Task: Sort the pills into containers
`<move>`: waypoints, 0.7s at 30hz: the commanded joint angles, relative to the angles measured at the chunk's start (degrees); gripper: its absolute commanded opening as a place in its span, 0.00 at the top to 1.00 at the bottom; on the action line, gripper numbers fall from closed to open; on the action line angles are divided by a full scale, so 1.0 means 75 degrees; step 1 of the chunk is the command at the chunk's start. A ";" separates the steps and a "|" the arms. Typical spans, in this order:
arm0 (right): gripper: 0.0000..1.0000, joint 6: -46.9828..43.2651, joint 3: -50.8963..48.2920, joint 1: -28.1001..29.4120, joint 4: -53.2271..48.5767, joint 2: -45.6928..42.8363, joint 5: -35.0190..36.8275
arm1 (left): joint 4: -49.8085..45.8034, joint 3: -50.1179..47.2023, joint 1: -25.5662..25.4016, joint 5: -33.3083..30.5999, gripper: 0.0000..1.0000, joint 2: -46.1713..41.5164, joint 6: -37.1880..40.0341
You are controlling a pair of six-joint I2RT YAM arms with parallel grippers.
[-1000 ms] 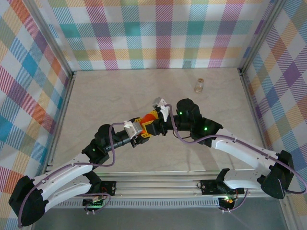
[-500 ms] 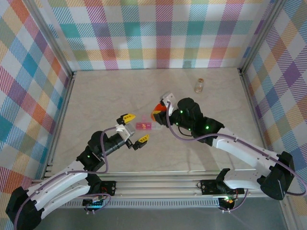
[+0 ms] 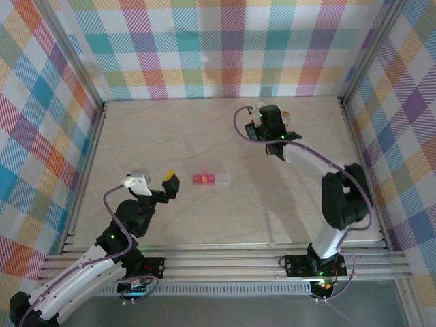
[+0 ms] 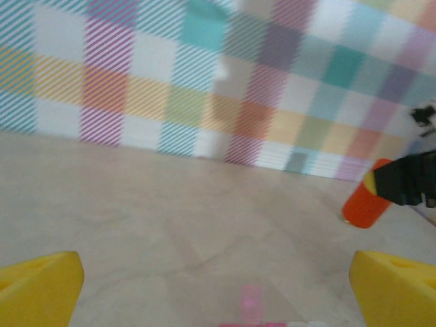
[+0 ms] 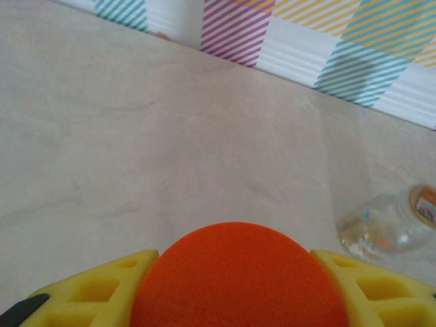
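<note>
Plaid-walled bench (image 3: 150, 136): right tool (image 5: 235, 289) pinches orange cylinder (image 4: 364, 203), 1 o'clock from box (image 3: 210, 179); left tool (image 3: 154, 184) spread at 9. Likely parking cylinder; next, lower it upright, release.

I can read no text anywhere in my views. The small clear vial (image 5: 385, 231) at the far right carries an orange-and-white label (image 5: 426, 203), its print too blurred for me. Any marking on the pink pill box (image 3: 210, 179) is too small to read.
</note>
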 commanded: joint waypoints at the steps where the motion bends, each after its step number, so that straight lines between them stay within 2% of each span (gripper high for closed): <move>1: 0.74 -0.0314 0.0806 -0.0076 0.0403 0.0717 -0.0006 | -0.0825 -0.0019 0.0176 -0.1149 0.00 -0.0041 -0.1462; 10: 0.72 0.0304 0.2141 -0.0405 0.0201 0.2244 -0.0139 | -0.0751 0.0070 0.0323 -0.0619 0.00 0.0250 -0.1404; 21: 0.69 0.1043 0.2610 -0.0772 0.0083 0.2970 -0.0345 | -0.0575 0.0127 0.0362 -0.0341 0.00 0.0666 -0.1414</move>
